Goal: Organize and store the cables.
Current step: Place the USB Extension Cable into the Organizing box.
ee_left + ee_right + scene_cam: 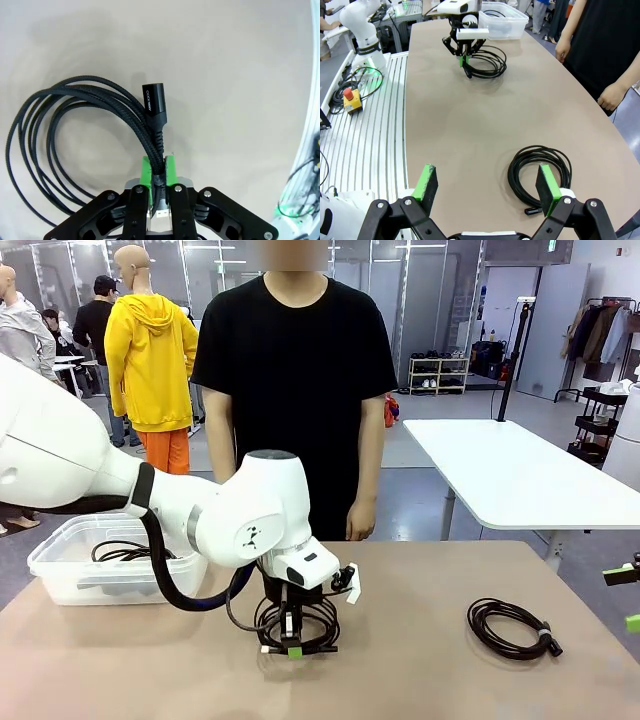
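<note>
The left gripper (159,167) is pressed together on the bundled strands of one coiled cable (145,137) just above the bench (240,75). The right gripper (487,187) is held spread near the second cable (516,172). On further lifting, loose loops may be shed and snagged on the bin (45,575) rim.

Bright, even overhead indoor light, no harsh glare. Shadows on the table (420,660) are soft; the cable (155,107) casts only a thin, faint one. Both wrist views bow at the edges. The front view's far background looks slightly soft.
</note>
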Tool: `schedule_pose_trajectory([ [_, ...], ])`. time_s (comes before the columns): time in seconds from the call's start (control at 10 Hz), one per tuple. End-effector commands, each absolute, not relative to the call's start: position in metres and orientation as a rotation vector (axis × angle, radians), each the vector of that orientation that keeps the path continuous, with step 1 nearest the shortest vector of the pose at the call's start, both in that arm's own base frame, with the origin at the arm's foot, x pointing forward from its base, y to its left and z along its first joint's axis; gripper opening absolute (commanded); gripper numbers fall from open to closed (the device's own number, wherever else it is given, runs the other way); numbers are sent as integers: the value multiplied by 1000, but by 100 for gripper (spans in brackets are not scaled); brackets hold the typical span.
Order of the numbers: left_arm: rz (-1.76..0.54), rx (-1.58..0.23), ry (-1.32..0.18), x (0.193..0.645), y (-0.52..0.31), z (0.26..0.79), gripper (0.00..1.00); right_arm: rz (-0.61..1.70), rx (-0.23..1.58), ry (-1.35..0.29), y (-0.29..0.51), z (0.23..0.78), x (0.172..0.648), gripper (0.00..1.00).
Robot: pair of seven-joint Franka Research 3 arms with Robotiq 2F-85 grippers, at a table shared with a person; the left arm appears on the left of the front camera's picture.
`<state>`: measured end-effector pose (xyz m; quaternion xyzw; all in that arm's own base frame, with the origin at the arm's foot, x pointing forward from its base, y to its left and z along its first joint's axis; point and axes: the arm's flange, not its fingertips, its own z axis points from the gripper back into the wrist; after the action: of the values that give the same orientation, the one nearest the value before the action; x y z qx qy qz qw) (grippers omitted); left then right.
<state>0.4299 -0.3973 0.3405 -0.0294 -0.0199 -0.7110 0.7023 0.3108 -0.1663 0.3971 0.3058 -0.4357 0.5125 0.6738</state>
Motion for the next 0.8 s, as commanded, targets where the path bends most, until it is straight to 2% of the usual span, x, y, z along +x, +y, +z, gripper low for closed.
schedule_pose_trajectory([
  [0.0, -1608, -26, -57, 418, -391, 387, 0, 1140, 698, -960, -165, 401, 309, 100],
  [0.3, -1596, 52, -98, 401, -373, 449, 0, 1140, 698, -960, -165, 401, 309, 100],
  [0.7, -1603, 124, -105, 382, -380, 453, 0, 1140, 698, -960, -165, 401, 309, 100],
])
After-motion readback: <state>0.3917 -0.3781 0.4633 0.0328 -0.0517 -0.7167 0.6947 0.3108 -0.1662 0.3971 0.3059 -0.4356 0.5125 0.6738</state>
